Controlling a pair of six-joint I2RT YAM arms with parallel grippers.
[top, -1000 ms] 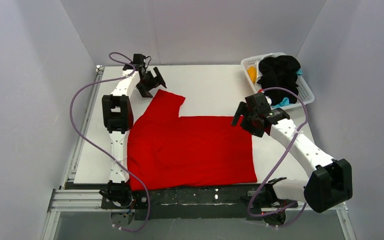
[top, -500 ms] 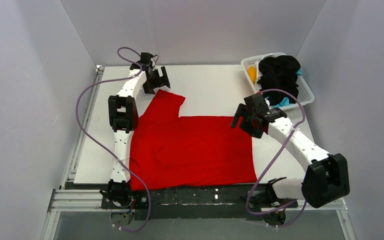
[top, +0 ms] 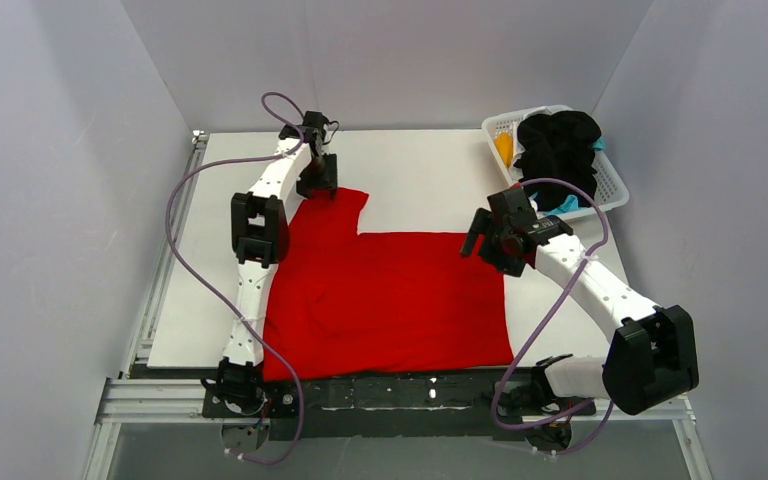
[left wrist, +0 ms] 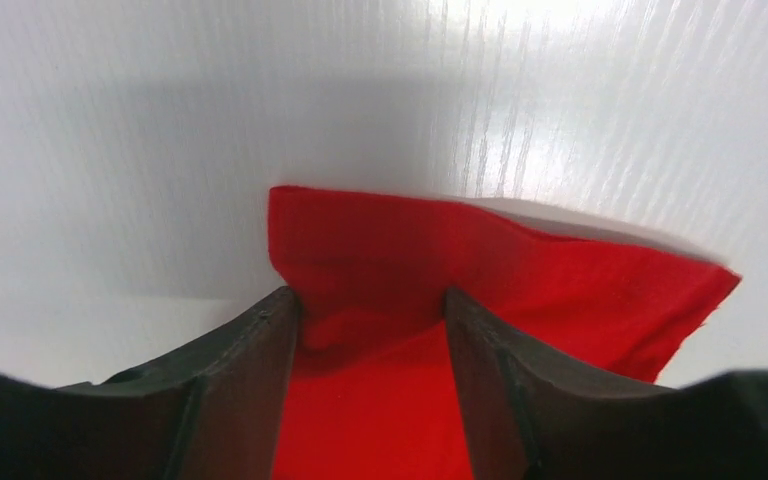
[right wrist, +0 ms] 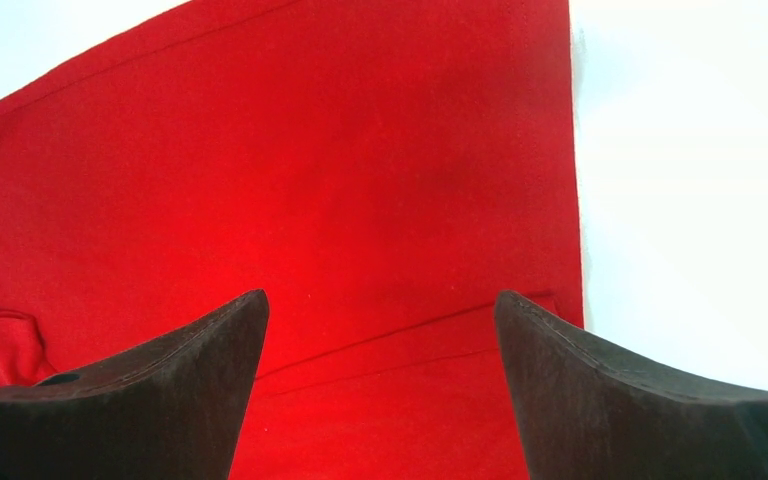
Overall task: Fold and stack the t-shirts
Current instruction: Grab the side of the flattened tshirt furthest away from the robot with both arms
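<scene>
The left gripper (left wrist: 370,305) straddled a flap of the bright red cloth t-shirt (left wrist: 520,280), its two dark fingers (left wrist: 245,385) set apart with puckered fabric between their tips. The flap's edge lay on the white ribbed tabletop (left wrist: 110,150) beyond.

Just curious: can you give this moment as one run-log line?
left gripper: open, astride red t-shirt sleeve | right gripper: open, over shirt corner

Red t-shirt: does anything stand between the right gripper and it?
Nothing visible does. The right gripper hangs open over the red t-shirt near its right edge, with only bare cloth seen between its fingers.
</scene>
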